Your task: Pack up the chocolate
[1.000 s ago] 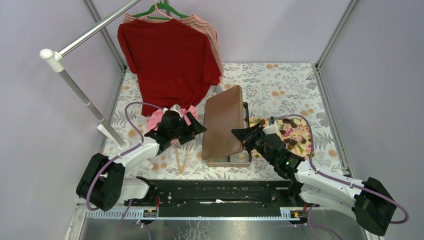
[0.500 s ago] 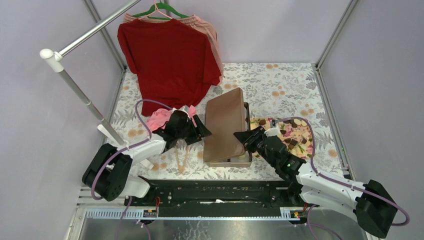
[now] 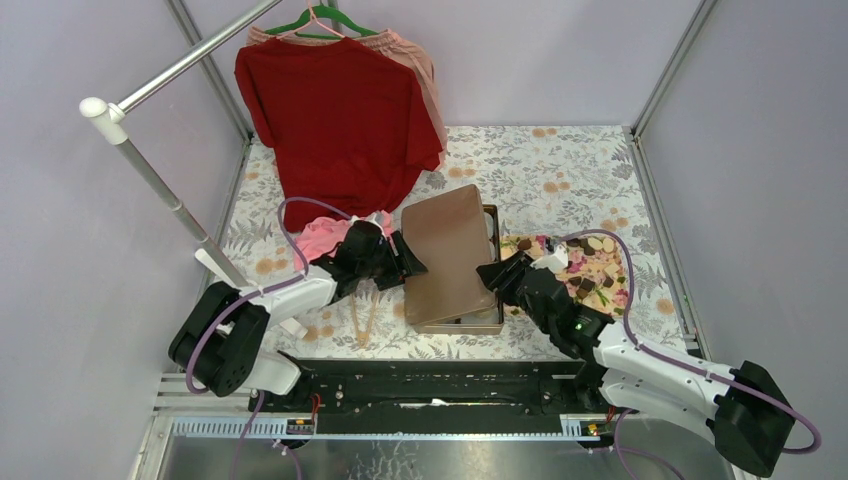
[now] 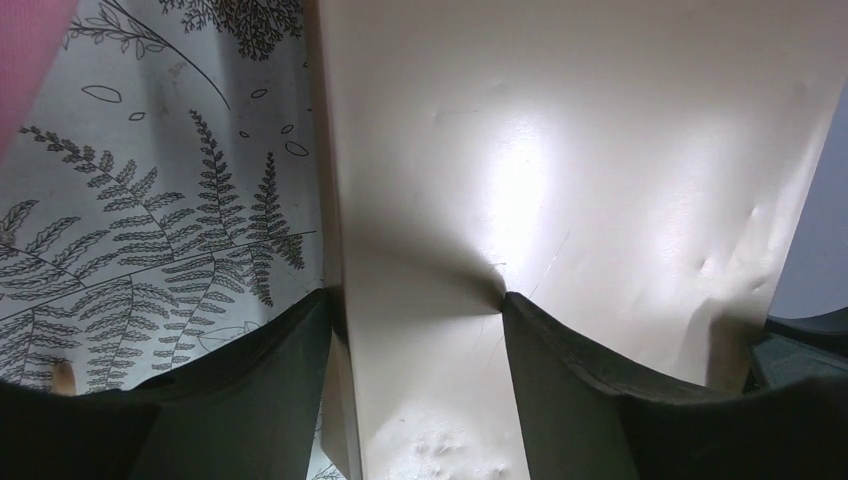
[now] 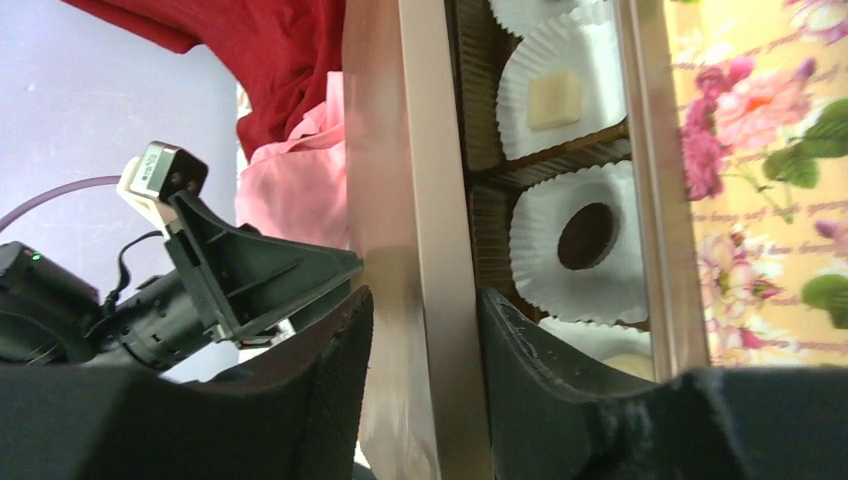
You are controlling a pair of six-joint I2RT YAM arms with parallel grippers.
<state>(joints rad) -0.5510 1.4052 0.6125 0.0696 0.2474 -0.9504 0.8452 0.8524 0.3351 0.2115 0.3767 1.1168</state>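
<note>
Lower than before, the lid (image 3: pixel 450 250) leans over the box (image 3: pixel 470 323), your left pincer (image 3: pixel 408 263) spread wide against it, your right pincer (image 3: pixel 491 274) straddling its rim, grip unclear, chocolate (image 5: pixel 586 236) in its paper cups (image 5: pixel 538 272) and on the flowered tray (image 5: pixel 760 220).

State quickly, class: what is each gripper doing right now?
Left gripper: open, astride an edge of the lid.
Right gripper: around the lid's rim; whether it grips cannot be told.
</note>
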